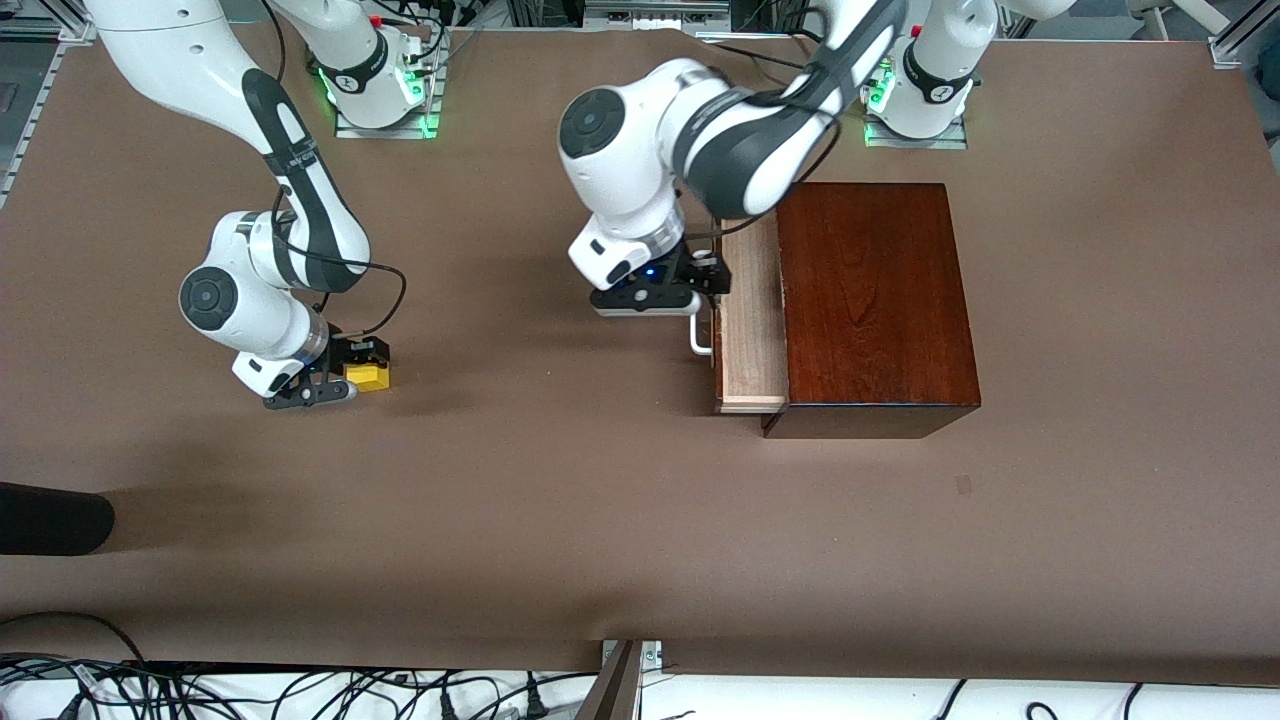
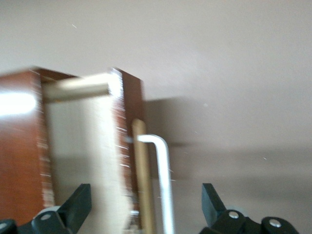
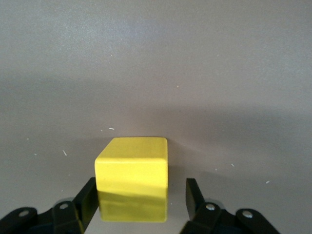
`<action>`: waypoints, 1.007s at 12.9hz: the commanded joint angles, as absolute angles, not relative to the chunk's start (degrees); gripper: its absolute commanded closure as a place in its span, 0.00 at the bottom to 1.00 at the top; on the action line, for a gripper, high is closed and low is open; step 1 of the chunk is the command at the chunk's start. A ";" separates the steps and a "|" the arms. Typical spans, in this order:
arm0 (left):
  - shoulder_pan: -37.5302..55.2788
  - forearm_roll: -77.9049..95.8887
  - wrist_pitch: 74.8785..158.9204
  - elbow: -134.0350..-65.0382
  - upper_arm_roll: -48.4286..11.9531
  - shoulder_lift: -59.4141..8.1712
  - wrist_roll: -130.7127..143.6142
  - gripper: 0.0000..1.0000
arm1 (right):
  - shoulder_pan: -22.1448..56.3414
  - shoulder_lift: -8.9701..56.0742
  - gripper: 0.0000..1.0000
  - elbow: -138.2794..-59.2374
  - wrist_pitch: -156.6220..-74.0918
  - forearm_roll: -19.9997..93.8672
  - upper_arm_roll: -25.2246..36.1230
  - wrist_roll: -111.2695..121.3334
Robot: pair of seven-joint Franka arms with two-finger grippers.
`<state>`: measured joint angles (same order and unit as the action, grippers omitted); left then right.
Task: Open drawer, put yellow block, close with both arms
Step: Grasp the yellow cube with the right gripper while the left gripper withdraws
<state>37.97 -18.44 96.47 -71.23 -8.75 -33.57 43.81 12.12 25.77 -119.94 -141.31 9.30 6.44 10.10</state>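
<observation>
The yellow block point(image 1: 368, 376) point(image 3: 132, 168) rests on the brown table toward the right arm's end. My right gripper point(image 1: 366, 362) point(image 3: 140, 200) is down around it, open: one finger touches a side of the block and a narrow gap shows at the other finger. The drawer point(image 1: 750, 330) point(image 2: 83, 146) of the dark mahogany box point(image 1: 875, 300) stands pulled partly out, its pale tray showing. My left gripper point(image 1: 705, 275) point(image 2: 146, 204) is open and moving well above the drawer front, fingers wide apart, with the white handle point(image 1: 700, 342) point(image 2: 163, 185) below them.
The box fills the table toward the left arm's end. A dark rounded object point(image 1: 50, 518) juts in at the table's edge toward the right arm's end, nearer the front camera. Cables point(image 1: 300, 695) run along the front edge.
</observation>
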 commanded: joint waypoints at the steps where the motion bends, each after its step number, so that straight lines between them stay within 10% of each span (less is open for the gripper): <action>1: 29.56 -14.71 95.27 -72.25 -9.67 -28.40 36.23 0.00 | 11.78 24.52 0.34 -121.20 -142.03 10.99 5.71 11.34; 6: 12.68 -4.83 90.12 -72.43 -9.67 -22.86 19.29 0.00 | 11.78 24.17 1.00 -120.77 -141.51 10.99 5.71 12.12; 13: 2.03 -4.49 81.73 -74.17 -9.14 -13.20 6.16 0.00 | 12.30 20.57 1.00 -105.25 -120.20 10.81 4.40 12.74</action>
